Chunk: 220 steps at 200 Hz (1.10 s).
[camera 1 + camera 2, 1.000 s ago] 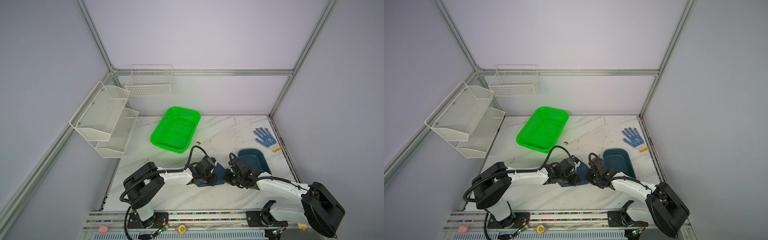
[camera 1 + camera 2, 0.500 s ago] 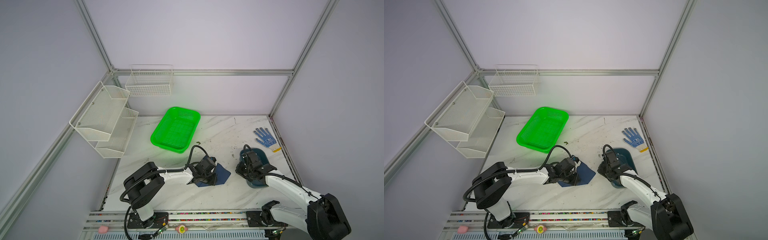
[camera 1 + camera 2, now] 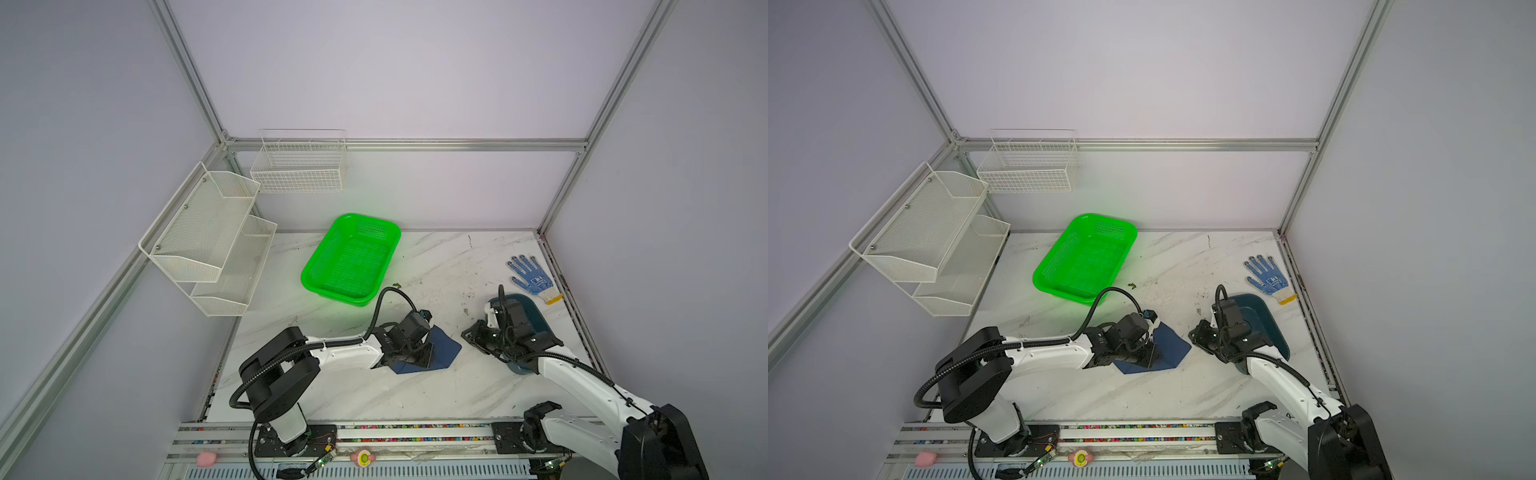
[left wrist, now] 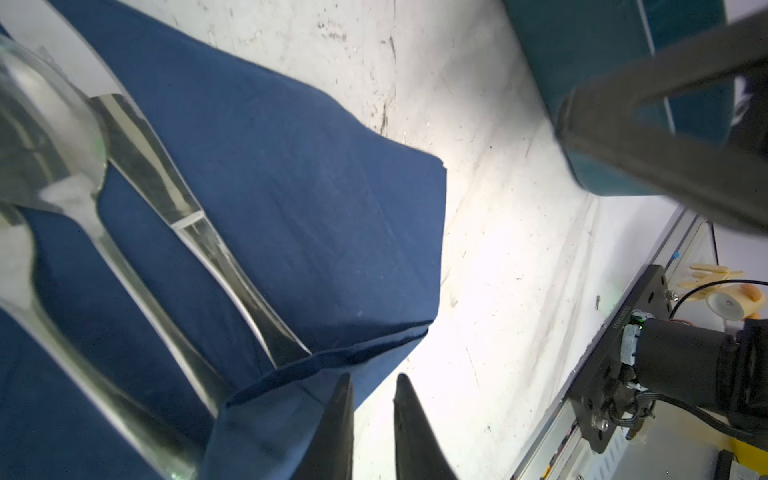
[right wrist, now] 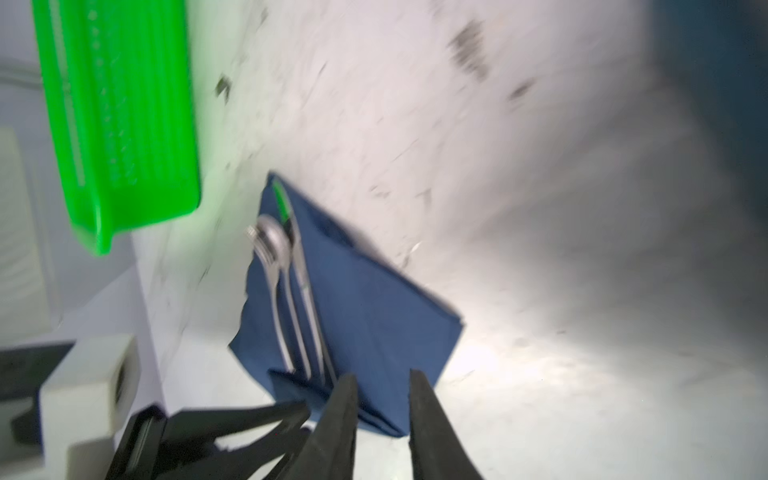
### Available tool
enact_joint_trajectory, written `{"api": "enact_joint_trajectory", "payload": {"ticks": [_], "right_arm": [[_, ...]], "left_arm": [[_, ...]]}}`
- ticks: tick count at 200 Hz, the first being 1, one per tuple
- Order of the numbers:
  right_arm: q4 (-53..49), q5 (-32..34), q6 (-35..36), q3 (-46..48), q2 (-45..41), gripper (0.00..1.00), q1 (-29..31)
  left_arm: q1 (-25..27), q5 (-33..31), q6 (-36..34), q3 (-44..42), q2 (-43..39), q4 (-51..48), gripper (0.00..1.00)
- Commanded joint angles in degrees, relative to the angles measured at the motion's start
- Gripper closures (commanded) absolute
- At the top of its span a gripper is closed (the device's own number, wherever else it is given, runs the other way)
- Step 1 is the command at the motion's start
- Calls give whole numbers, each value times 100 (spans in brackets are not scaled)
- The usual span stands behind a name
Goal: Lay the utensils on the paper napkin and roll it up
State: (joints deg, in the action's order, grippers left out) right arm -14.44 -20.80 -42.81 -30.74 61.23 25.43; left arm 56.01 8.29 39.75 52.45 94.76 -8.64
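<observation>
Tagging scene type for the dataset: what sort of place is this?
Likely a lab robot cell: aluminium frame with plain panels, left arm and right arm bolted to a front rail, props like a green basket and work glove.

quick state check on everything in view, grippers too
paper napkin: on table, one edge folded over
utensils: side by side on the paper napkin, handles under its fold
green basket: empty
teal tray: partly hidden, visible part empty
glove: flat on table
left gripper: slightly open, empty, at fold
right gripper: slightly open, empty
</observation>
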Motion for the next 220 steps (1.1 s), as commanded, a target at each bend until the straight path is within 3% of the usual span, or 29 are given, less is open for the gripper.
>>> {"api": "enact_joint_trajectory", "payload": {"ticks": [1,36,58,122,145,187,220], "right_arm": [[362,-404,-161,-71,343,76,870],[782,-287,-536,7,859,87,1396],[1107,-510,-607,89,1035,89,1523],[1310,-352,-603,42,1714,90,1649],[1324,-190,-633,46,1845,90,1649],[1310,-153,-608,42,1849,89,1649],[1268,-135,-603,63,1843,89,1649]], "left_arm": [[16,-118,-45,92,-150,25,81],[18,-275,16,-96,-460,125,81],[10,-498,-1,-167,-683,-48,81],[0,-1039,261,-497,-1196,-363,80],[-103,-1330,600,-714,-1327,-541,74],[-378,-918,793,-834,-1239,-313,59],[-533,-763,799,-747,-954,-245,56]]}}
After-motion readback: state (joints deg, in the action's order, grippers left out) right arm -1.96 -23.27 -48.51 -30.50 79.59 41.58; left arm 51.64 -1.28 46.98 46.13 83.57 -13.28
